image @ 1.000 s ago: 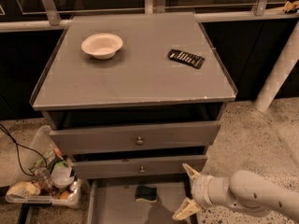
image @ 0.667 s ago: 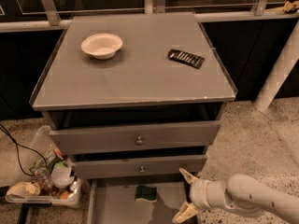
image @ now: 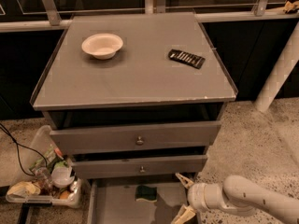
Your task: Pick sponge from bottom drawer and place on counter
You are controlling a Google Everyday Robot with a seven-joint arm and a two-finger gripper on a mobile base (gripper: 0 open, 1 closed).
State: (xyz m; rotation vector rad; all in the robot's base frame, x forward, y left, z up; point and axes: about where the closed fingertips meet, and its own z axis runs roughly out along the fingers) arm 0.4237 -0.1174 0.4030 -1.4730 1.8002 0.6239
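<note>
The bottom drawer (image: pixel 117 206) stands pulled out at the foot of the cabinet. On its grey floor, near the back, lies the sponge (image: pixel 146 192) with its dark green face up and a pale yellow edge showing. My gripper (image: pixel 183 196) hovers over the drawer's right side, a little right of the sponge, fingers spread open with nothing between them. Its white arm comes in from the lower right. Above, the grey counter (image: pixel 140 78) spans the cabinet top.
A white bowl (image: pixel 102 45) and a flat black ridged object (image: pixel 186 58) rest on the counter. Two upper drawers with round knobs (image: pixel 139 140) sit slightly open. A clear bin of clutter (image: pixel 44 181) stands on the floor at left. A white post (image: pixel 278 73) rises at right.
The gripper has moved down over the open drawer. The sponge and the counter items have not moved.
</note>
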